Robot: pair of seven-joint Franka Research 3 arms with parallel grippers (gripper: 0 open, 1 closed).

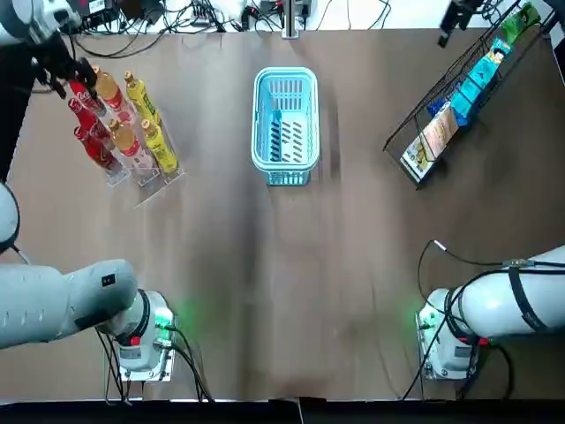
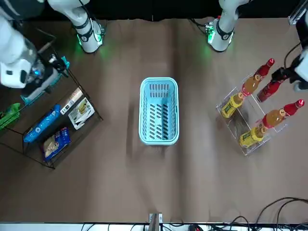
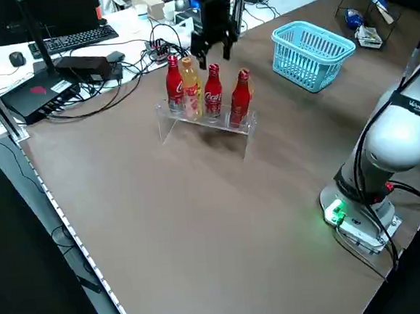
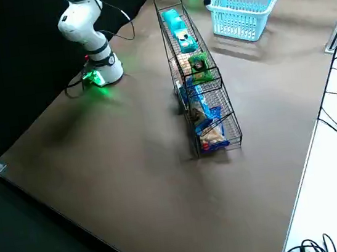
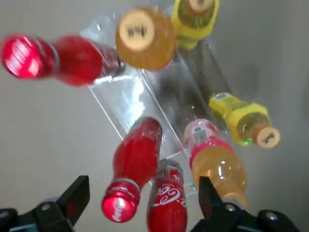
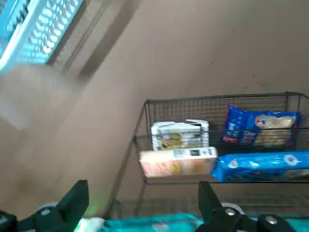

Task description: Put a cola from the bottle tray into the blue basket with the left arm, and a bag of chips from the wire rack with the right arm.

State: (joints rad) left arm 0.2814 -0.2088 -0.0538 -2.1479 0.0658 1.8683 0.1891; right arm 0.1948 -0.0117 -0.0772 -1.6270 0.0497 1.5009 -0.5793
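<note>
Red cola [image 1: 82, 97] stands in the bottle tray [image 1: 159, 181], with the left claw [image 1: 58, 79] just beside it.

Front view: right claw [image 2: 54, 65] hangs over the wire rack [image 2: 37, 156].

Left wrist view: fingers apart. Advise centring on one cap and descending vertically.

Right wrist view: fingers apart, chips [image 6: 263, 128] in the rack.

Brown bench [image 1: 265, 291]; cables [image 1: 199, 13] behind.
</note>
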